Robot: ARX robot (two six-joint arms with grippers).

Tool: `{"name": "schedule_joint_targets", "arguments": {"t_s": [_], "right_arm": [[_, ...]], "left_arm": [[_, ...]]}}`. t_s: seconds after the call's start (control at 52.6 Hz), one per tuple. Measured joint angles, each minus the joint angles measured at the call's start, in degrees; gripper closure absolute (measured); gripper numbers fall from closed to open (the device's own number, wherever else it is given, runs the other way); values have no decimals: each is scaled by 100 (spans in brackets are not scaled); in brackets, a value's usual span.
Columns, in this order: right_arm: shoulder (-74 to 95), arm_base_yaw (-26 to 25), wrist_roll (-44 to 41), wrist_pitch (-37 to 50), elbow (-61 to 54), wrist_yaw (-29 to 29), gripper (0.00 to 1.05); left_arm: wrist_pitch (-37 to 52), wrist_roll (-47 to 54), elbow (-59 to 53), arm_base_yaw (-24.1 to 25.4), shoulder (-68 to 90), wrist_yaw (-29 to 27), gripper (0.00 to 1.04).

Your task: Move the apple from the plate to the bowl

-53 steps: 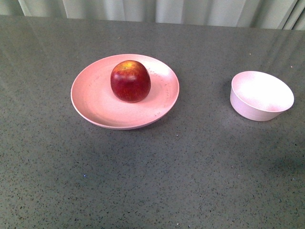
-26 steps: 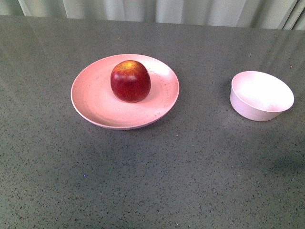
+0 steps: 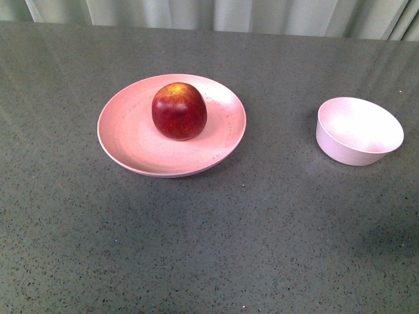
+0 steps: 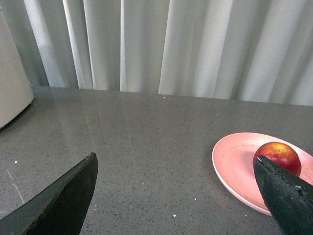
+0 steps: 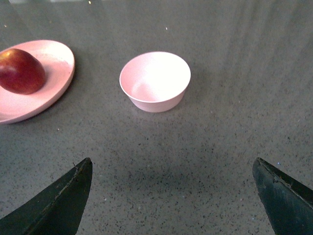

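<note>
The dark-red apple (image 3: pixel 179 111) with its yellow patch on top sits on the wide salmon-pink plate (image 3: pixel 124 140), left of the table's middle. To the right stands the small pale bowl (image 3: pixel 358 131), with nothing in it. Neither arm shows in the front view. In the left wrist view my left gripper (image 4: pixel 176 169) is open over bare table, and the apple (image 4: pixel 278 154) shows partly behind one finger, on the plate (image 4: pixel 234 164). My right gripper (image 5: pixel 172 169) is open too, held back from the bowl (image 5: pixel 155 81); the apple (image 5: pixel 20 71) and plate (image 5: pixel 57 73) lie off to one side.
A dark grey speckled tabletop (image 3: pixel 216 229) carries everything. Pale curtains (image 4: pixel 195 44) hang behind its far edge. A large white rounded object (image 4: pixel 11 83) stands at the table's far left in the left wrist view.
</note>
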Motion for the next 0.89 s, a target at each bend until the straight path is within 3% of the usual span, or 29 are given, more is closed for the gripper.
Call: {"name": "schedule_joint_targets", "arguments": {"t_s": [0.152, 0.285, 0.57, 0.894], "right_arm": [[2205, -826, -372, 1644, 767, -590, 9], [3869, -1047, -621, 2481, 1403, -638, 9], [7311, -903, -684, 3530, 2476, -450, 9], [8605, -387, -92, 3641, 3187, -337, 9]], "left_arm": [[0, 0, 0, 0, 0, 0, 9], [0, 2, 0, 0, 0, 0, 9], [0, 2, 0, 0, 0, 0, 9], [0, 2, 0, 0, 0, 0, 9]]}}
